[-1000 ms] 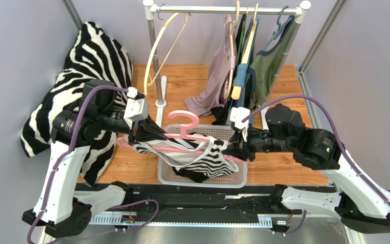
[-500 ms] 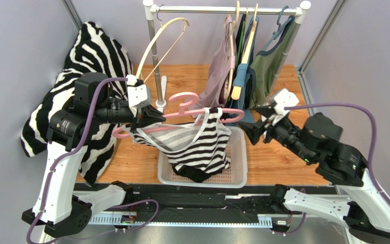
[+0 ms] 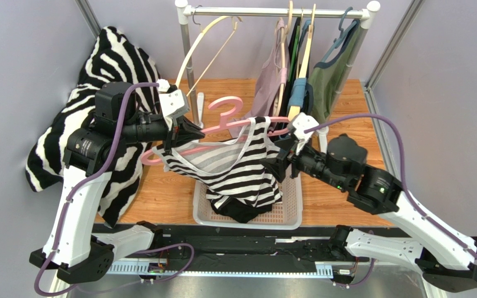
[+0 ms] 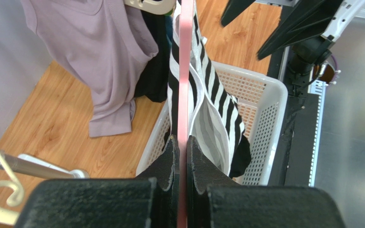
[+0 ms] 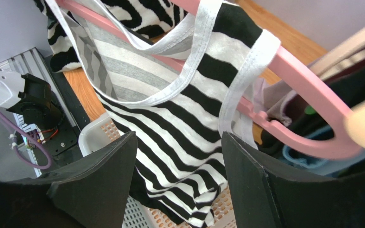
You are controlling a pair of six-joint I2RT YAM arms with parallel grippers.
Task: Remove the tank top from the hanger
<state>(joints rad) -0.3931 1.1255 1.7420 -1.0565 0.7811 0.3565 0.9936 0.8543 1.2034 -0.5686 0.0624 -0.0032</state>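
A black-and-white striped tank top (image 3: 238,174) hangs on a pink hanger (image 3: 222,127) above a white basket (image 3: 294,208). Its hem droops into the basket. My left gripper (image 3: 182,133) is shut on the hanger's left arm and holds it up; in the left wrist view the pink bar (image 4: 185,71) runs between the closed fingers. My right gripper (image 3: 282,158) is open beside the top's right edge, holding nothing. In the right wrist view the top (image 5: 170,118) and its white strap (image 5: 246,76) over the hanger's end (image 5: 308,114) lie just beyond the open fingers.
A clothes rail (image 3: 272,11) at the back holds several garments and an empty cream hanger (image 3: 200,49). A zebra-print cloth (image 3: 110,81) is draped at the left. A dark garment (image 3: 241,211) lies in the basket. A lilac top (image 4: 98,52) hangs close to the hanger.
My left gripper kept holding the hanger and top above the basket. My right gripper let go, swung out right, then came back open beside the top's right edge.
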